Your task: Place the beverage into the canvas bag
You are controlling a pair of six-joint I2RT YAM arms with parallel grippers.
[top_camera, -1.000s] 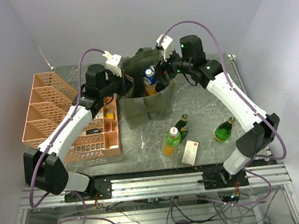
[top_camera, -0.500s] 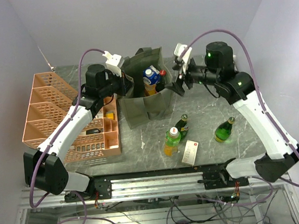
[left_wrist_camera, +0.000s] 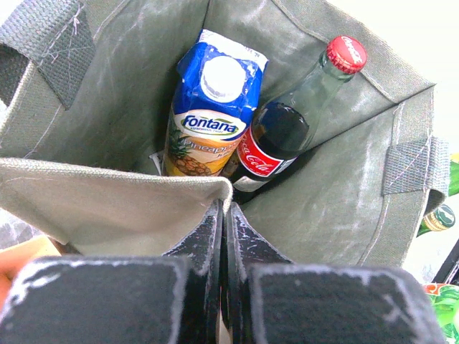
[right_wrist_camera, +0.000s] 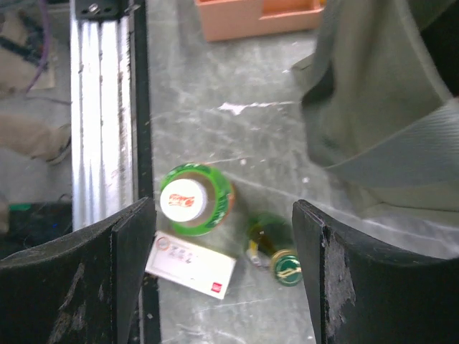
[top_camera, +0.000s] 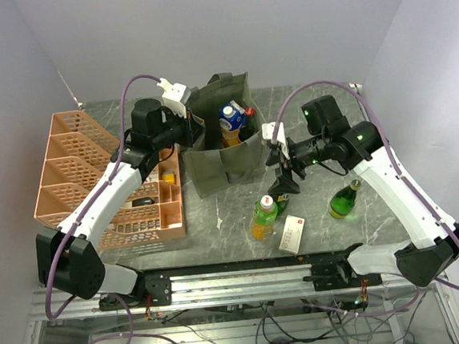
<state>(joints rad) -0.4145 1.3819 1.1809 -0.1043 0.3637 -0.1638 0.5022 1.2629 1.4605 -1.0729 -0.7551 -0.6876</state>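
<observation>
The olive canvas bag (top_camera: 227, 162) stands open, holding an upright Fontana juice carton (left_wrist_camera: 208, 118) and a leaning Coca-Cola bottle (left_wrist_camera: 285, 135).

1. Just beyond the left claw (left_wrist_camera: 224, 215), pinched on the canvas bag (left_wrist_camera: 107, 201) rim: carton (left_wrist_camera: 208, 107) left, glass bottle (left_wrist_camera: 287, 129) right, both inside.
2. Beneath the right claw (right_wrist_camera: 222, 215), on the worktop (right_wrist_camera: 215, 136): upright bottle (right_wrist_camera: 195, 199), second upright bottle (right_wrist_camera: 276, 251) beside it, small box (right_wrist_camera: 190, 264) in front.
3. Right of that claw: one more bottle (top_camera: 345, 200).
4. Left of the left claw: lattice crate (top_camera: 76, 169).

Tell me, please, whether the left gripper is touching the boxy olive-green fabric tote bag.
Touching. The left wrist view shows the left gripper shut, pinching the near rim of the olive-green fabric tote bag.
</observation>
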